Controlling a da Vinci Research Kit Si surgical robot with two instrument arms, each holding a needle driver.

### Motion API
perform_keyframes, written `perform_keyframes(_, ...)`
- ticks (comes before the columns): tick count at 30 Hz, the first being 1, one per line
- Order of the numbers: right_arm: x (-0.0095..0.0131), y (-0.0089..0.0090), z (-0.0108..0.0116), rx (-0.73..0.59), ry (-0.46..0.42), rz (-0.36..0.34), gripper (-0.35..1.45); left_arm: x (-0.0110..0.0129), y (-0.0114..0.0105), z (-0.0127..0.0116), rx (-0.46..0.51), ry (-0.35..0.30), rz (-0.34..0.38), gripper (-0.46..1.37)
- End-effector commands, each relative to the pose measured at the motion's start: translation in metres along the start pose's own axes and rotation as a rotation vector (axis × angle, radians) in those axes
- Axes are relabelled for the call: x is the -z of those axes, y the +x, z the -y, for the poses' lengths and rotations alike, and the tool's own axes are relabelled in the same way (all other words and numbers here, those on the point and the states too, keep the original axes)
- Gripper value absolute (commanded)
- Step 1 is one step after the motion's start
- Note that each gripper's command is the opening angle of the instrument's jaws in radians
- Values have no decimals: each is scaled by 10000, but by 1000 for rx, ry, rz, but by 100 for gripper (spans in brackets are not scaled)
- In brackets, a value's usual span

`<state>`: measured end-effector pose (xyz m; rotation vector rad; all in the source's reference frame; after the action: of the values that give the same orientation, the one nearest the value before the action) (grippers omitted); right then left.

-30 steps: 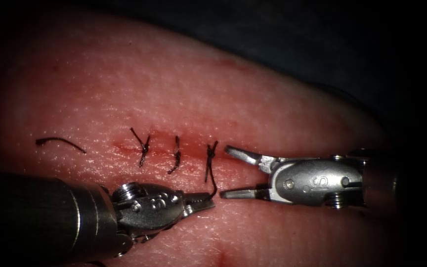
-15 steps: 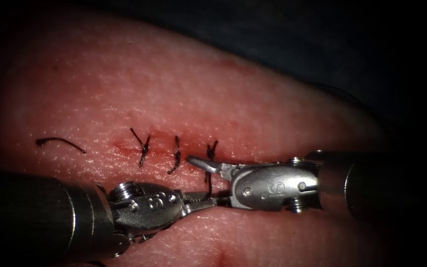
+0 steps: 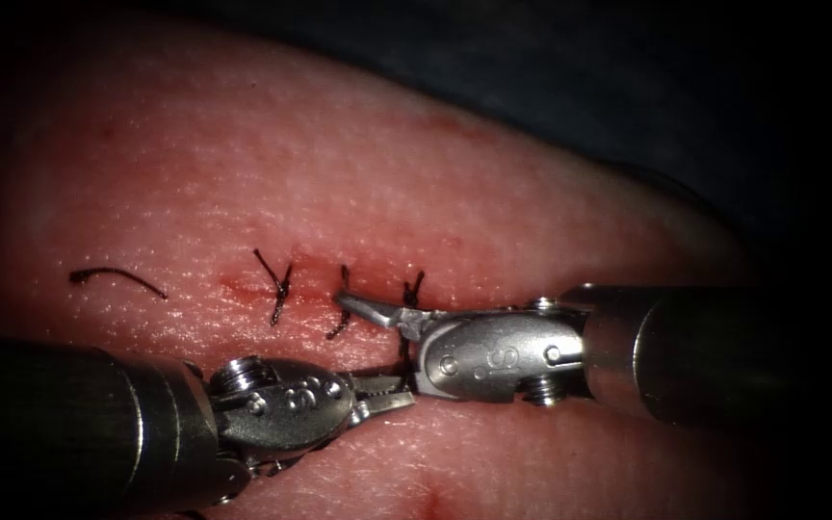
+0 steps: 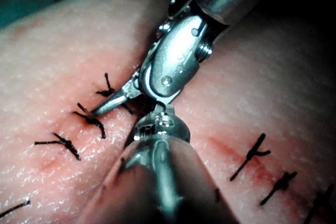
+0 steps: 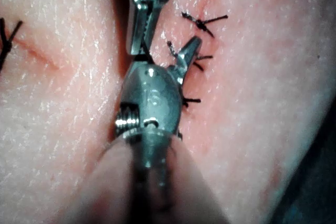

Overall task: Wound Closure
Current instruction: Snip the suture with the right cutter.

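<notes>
1. Down at the bench, the left tool [image 3: 399, 390] lies low across the tissue [image 3: 435, 183], its jaws closed on the thread tail [image 3: 403, 351] that hangs from the rightmost knot [image 3: 413, 287].
2. Meanwhile the right tool [image 3: 377, 342] reaches in from the right with its jaws spread wide: the upper jaw points at the middle stitch [image 3: 343, 300], the lower jaw sits just beside the left tool's tip, and the thread tail runs between them.
3. Whether the right tool's jaws touch the thread, I cannot tell; they hold nothing.
4. Three knotted stitches cross the cut [image 3: 243, 285], the leftmost stitch [image 3: 278, 281] well clear of both tools.
5. One cut end of thread [image 3: 117, 277] lies loose on the tissue, far to the left of the cut.
6. No needle can be made out, so I cannot say where it is.
</notes>
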<state>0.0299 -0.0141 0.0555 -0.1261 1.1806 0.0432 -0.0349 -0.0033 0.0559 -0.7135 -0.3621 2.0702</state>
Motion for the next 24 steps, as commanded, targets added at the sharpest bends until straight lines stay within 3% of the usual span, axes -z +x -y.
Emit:
perform_keyframes(1, -1, -1, 1, 3, 4, 1, 122, 0, 0, 0, -5, -9, 0, -35)
perform_keyframes(8, -10, -1, 1, 4, -10, -5, 118, 1, 0, -1, -5, -6, 0, -35)
perform_keyframes(15, -12, -4, -1, -23, -18, -16, 99, 3, -2, -3, -11, -6, 1, -35)
perform_keyframes(16, -12, -4, -1, -35, -23, -20, 90, 3, -2, -3, -11, -7, 1, -35)
perform_keyframes(17, -12, -4, -2, -47, -15, -25, 66, 3, -2, -2, -11, -7, 1, -35)
perform_keyframes(18, -12, -3, -2, -59, -4, -31, 37, 3, -2, -2, -12, -7, 1, -35)
perform_keyframes(19, -11, -2, -1, -77, 8, -38, -7, 3, -2, -2, -12, -7, 1, -35)
perform_keyframes(20, -11, -1, -1, -77, 25, -46, -35, 3, -1, -2, -12, -7, 1, -35)
perform_keyframes(24, -13, 0, 0, -89, 41, -54, -35, 3, -1, -2, -17, -7, 1, -35)
